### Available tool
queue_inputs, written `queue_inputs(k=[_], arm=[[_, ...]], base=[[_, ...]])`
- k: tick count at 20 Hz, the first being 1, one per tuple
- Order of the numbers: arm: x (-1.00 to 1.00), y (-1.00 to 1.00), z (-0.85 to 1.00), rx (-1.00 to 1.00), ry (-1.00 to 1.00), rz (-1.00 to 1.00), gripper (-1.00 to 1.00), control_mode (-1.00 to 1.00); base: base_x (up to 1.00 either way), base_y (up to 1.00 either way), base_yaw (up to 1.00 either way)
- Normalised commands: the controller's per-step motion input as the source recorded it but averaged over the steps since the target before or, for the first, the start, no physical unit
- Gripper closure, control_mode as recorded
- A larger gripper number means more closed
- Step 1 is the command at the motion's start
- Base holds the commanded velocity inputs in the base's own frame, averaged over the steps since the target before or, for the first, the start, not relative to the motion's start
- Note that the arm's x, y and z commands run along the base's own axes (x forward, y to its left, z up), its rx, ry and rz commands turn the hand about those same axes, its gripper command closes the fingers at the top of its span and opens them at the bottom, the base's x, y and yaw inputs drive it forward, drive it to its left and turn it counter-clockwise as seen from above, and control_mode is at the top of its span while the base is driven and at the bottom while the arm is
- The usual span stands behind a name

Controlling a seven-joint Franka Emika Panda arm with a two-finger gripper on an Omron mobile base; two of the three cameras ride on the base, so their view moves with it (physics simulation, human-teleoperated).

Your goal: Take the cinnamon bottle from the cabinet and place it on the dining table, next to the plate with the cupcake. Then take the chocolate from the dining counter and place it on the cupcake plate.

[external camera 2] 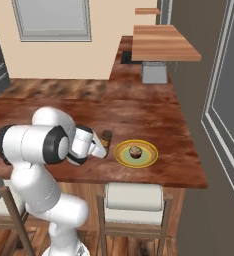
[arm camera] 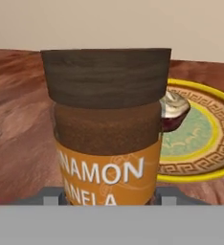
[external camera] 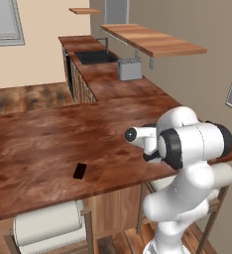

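Observation:
The cinnamon bottle (arm camera: 109,134) stands upright, brown with a dark cap and an orange label, very close in the hand view. My gripper (arm camera: 109,196) is shut on it, one fingertip at each side of its base. In the right base view the bottle (external camera 2: 107,136) rests on the dining table (external camera 2: 154,115) just left of the yellow plate (external camera 2: 121,155), with my gripper (external camera 2: 102,146) at its near side. The cupcake (external camera 2: 135,151) sits mid-plate, and the hand view has the cupcake (arm camera: 173,110) and plate (arm camera: 205,139) right of the bottle. The black chocolate (external camera: 80,170) lies flat near the table's front edge.
A grey box (external camera: 130,69) stands on the darker counter beyond the table, near a sink (external camera: 94,57). A wooden shelf (external camera: 152,39) juts out above it. White-cushioned stools (external camera: 48,225) (external camera 2: 134,197) sit under the table's front edge. A grey wall closes the right side.

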Motion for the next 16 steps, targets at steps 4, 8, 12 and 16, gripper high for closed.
queue_inputs(k=[4, 8, 12, 16], arm=[[-0.06, 0.06, 0.49, 0.00, 0.00, -0.11, -1.00, -1.00], [-0.01, 0.04, 0.56, 0.00, 0.00, -0.10, -1.00, -1.00], [-0.17, 0.26, 0.55, 0.00, 0.00, -0.08, -1.00, -1.00], [-0.19, 0.56, 0.76, 0.00, 0.00, -0.04, -1.00, -1.00]], base=[[0.00, 0.00, 0.00], [0.00, 0.00, 0.00], [0.00, 0.00, 0.00], [0.00, 0.00, 0.00]])
